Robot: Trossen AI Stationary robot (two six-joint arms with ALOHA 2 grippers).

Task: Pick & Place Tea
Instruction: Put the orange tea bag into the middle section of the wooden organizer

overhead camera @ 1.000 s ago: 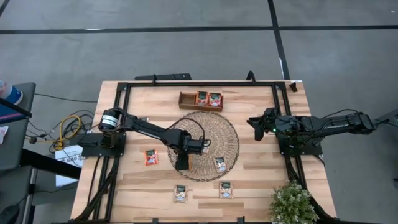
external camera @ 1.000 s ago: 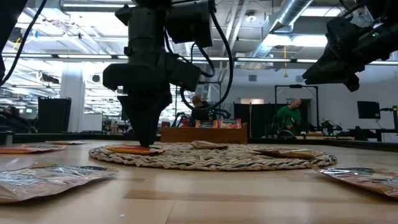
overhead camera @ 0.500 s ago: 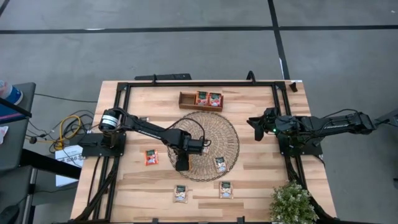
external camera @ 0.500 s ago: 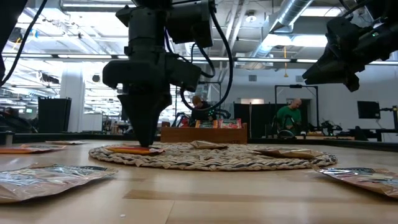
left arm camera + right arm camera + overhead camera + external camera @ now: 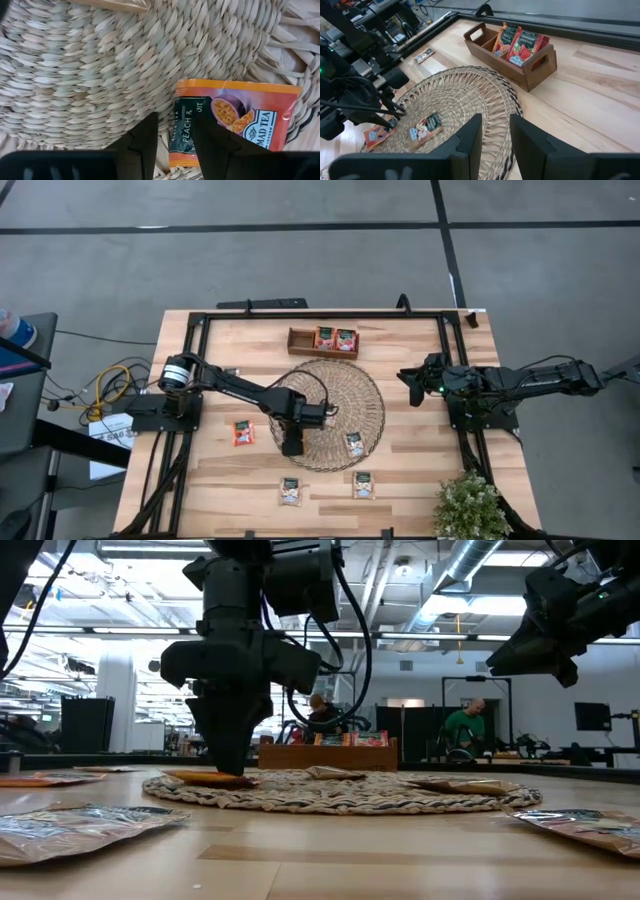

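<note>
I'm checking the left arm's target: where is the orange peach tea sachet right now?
The orange peach sachet lies flat at the woven mat's edge nearest the left arm's base, in the high view hidden under the left gripper, whose fingers straddle its edge.

A round woven mat [image 5: 345,412] lies in the middle of the light wooden counter [image 5: 410,455]. A brown wooden tray [image 5: 302,341] with small compartments sits just behind the mat, near the far edge. A little green plant [image 5: 468,508] stands at one near corner of the counter. A black frame [image 5: 320,314] runs around the counter top. Yellow cables [image 5: 108,388] lie coiled on the grey floor [image 5: 300,265] beside it. Far back in the room, a person in a green top [image 5: 466,726] sits at a desk.
</note>
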